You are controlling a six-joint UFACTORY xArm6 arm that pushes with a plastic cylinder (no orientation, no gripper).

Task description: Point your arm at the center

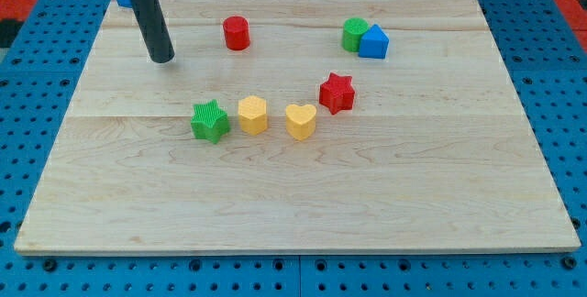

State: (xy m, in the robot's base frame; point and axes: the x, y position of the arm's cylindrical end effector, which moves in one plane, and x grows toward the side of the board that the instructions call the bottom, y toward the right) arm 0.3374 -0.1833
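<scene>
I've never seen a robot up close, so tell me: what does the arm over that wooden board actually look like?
Only its end shows: a straight, smooth, dark cylindrical rod, black to charcoal with a faint sheen, ending in my tip, a blunt round end. At the view's top it joins a pale, whitish fitting cut off by the frame. No cables, markings or gripper are visible.

The board (303, 196) is pale wood with a fine grain and a smooth, matt surface; faint lines show where the planks join. Under it lies a blue sheet (37, 77) full of small holes, with a light sheen. The rod (151, 22) looks like dark, smooth material with a soft gloss. The red cylinder (236, 33), the blue block (373, 42), the yellow heart (300, 121) and the red star (337, 93) look like smooth matt plastic. The green star (210, 120) has fine ridges on top.
</scene>
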